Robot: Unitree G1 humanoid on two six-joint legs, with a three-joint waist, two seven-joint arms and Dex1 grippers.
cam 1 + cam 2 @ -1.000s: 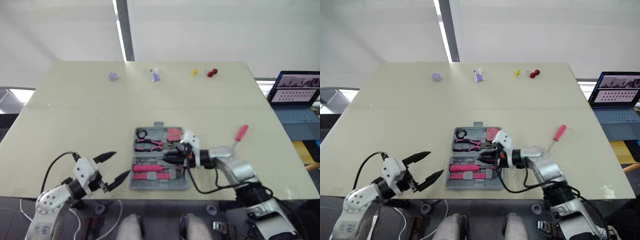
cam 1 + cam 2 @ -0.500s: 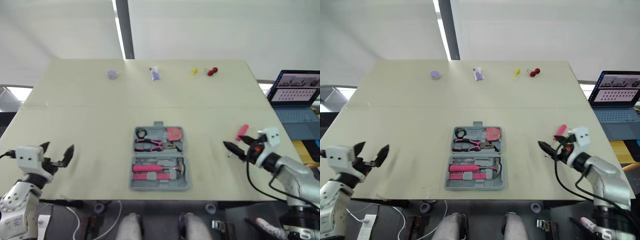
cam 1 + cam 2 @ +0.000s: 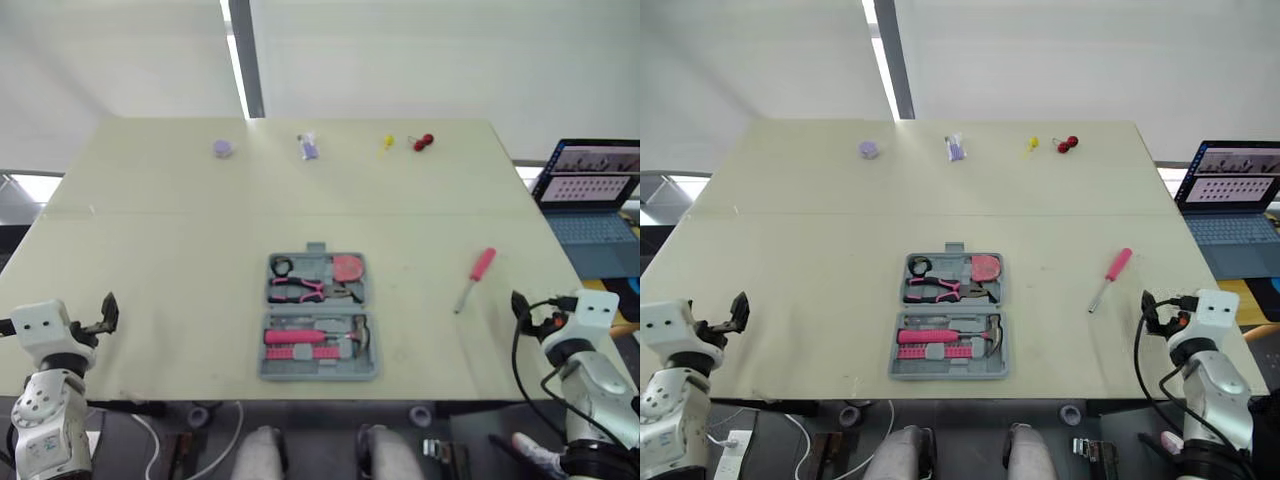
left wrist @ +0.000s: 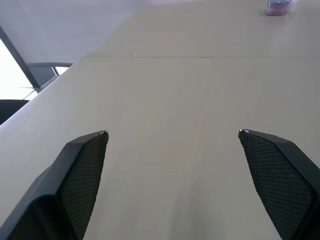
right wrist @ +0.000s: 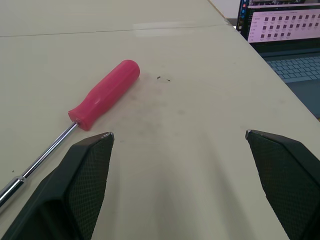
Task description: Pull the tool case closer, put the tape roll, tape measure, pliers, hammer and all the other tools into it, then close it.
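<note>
On the pale surface [image 3: 150, 250], right of centre, lies a pink screwdriver [image 3: 474, 277]: likely light and stiff, so grip its handle. Your left pincer [image 4: 171, 133] and right pincer [image 5: 179, 134] gape empty.

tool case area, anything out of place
The pink-handled screwdriver lies loose on the table, to the right of the open tool case and apart from it, not yet packed. Nothing looks spilled or damaged.
</note>
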